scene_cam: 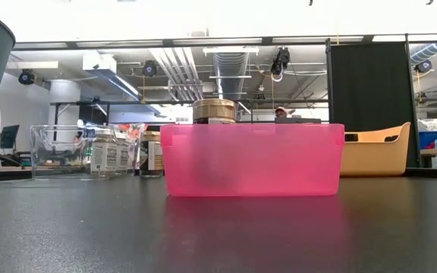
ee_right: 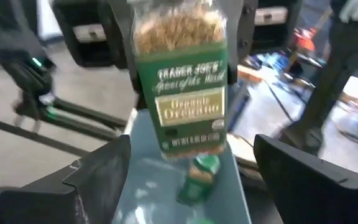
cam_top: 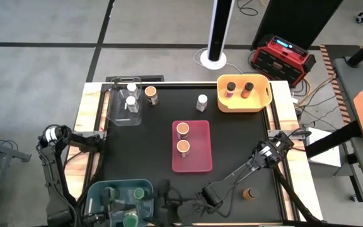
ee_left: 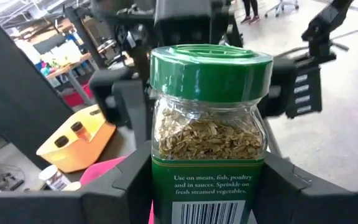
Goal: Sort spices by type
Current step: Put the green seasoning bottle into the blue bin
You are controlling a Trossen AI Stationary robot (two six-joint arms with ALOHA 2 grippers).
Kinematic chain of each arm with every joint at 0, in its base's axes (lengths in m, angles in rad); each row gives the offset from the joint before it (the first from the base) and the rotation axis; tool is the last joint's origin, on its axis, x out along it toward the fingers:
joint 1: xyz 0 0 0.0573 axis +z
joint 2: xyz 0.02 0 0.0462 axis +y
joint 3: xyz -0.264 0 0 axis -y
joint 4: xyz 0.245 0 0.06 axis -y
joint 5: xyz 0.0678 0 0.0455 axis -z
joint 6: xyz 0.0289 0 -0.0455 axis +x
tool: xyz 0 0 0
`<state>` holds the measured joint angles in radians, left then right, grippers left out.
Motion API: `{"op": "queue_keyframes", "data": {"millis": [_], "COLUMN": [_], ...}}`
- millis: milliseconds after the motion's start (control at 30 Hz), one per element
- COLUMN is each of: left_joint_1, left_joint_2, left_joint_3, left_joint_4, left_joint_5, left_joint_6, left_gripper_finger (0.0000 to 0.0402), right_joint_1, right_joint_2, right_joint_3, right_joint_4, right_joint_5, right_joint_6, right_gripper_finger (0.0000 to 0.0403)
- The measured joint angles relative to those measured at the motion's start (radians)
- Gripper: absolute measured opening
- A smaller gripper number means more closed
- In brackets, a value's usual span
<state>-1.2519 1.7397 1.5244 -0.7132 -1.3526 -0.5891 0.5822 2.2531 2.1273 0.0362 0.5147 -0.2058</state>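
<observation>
Holding a green-lidded oregano jar (ee_left: 209,140) between its fingers, the left gripper (cam_top: 133,203) sits over the blue bin (cam_top: 96,189) at about seven o'clock on the table; its jaws are clamped on the jar's lower body, flanking the label, as the left wrist view shows; the right wrist view sees the same jar from the other side, hanging above the bin's floor where another green-lidded jar (ee_right: 199,179) already stands upright; the right gripper (cam_top: 169,203) waits just beside the bin at six o'clock, its wide dark fingers (ee_right: 98,180) standing well apart with nothing between them; elsewhere, two orange-lidded jars (cam_top: 183,139) stand in the pink bin (cam_top: 201,165) at centre, two dark-lidded jars (cam_top: 239,88) in the yellow bin (cam_top: 260,104) at one o'clock, white-lidded jars (cam_top: 131,98) in the clear bin (cam_top: 113,113) at eleven o'clock; one orange-lidded jar (cam_top: 150,94) and one white-lidded jar (cam_top: 201,102) stand loose at twelve o'clock, and a brown-lidded jar (cam_top: 249,193) lies at five o'clock; the held jar looks like rigid clear glass or plastic, light with dried leaf, smooth and likely slippery on the label, possibly breakable if dropped; a grip across the straight body below the lid seems safest, lowering it close to the bin floor before release
</observation>
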Motion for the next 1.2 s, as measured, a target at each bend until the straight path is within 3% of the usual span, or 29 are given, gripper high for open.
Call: {"op": "queue_keyframes", "data": {"millis": [167, 700, 900, 1067, 1200], "left_joint_1": [0.001, 0.057, 0.072, 0.082, 0.087], "left_joint_2": [0.000, 0.000, 0.000, 0.000, -0.001], "left_joint_3": [0.027, 0.046, 0.046, 0.046, 0.046], "left_joint_4": [0.059, 0.226, 0.254, 0.258, 0.260], "left_joint_5": [0.000, 0.018, 0.034, 0.033, 0.034], "left_joint_6": [0.073, 0.237, 0.278, 0.279, 0.283], "left_gripper_finger": [0.0184, 0.0186, 0.0188, 0.0190, 0.0191], "right_joint_1": [-0.012, -0.030, -0.032, -0.035, -0.036], "right_joint_2": [0.000, 0.010, 0.010, 0.010, 0.010], "right_joint_3": [0.000, -0.001, -0.001, -0.001, -0.002], "right_joint_4": [0.067, 0.178, 0.187, 0.186, 0.186], "right_joint_5": [-0.125, -0.204, -0.210, -0.209, -0.202], "right_joint_6": [-0.014, -0.121, -0.173, -0.198, -0.207], "right_gripper_finger": [0.0341, 0.0318, 0.0278, 0.0193, 0.0187]}}
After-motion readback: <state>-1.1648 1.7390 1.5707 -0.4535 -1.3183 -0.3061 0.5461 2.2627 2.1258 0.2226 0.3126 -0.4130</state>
